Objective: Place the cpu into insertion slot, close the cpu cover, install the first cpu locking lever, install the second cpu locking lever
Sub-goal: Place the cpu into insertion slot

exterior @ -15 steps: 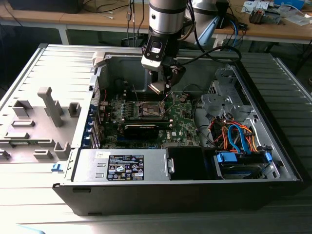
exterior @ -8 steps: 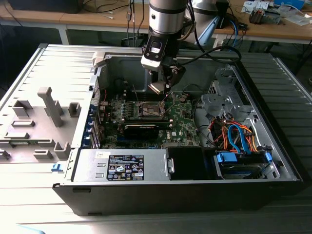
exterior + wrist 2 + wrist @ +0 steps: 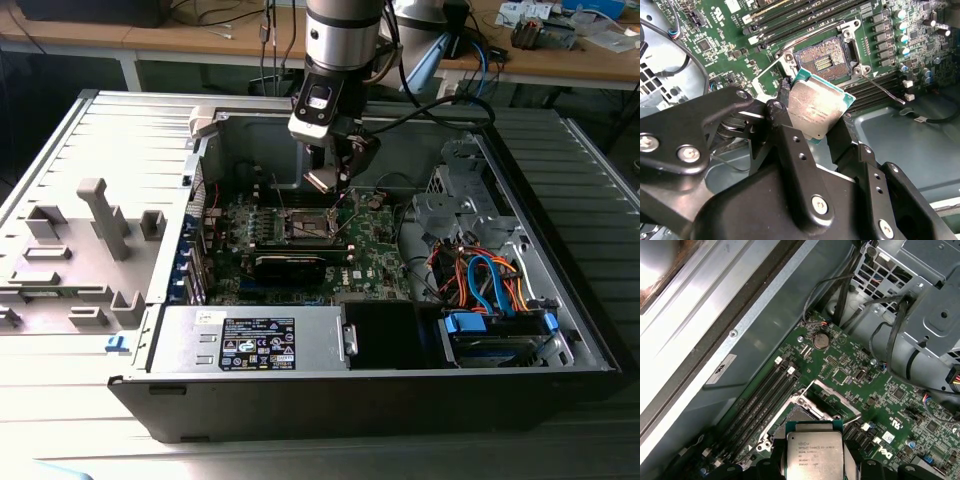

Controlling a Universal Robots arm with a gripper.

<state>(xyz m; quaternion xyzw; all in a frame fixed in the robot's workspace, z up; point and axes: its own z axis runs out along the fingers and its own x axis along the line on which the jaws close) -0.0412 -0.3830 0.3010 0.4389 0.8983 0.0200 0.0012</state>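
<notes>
Open PC case (image 3: 400,400) on the grey desk (image 3: 70,390); jaws clamp the cpu (image 3: 815,107) by two edges, tilted, just over the bare slot (image 3: 822,60) mid-board. We'd level it, match corners, lower slowly.

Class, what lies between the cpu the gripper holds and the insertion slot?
Nothing. In the second wrist view the cpu, clamped in the gripper, hangs right by the near rim of the insertion slot, and the stretch between them is bare.

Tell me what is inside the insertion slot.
Bare contacts show in the open slot; nothing is seated there. The cpu, held by the gripper, covers its near edge.
</notes>
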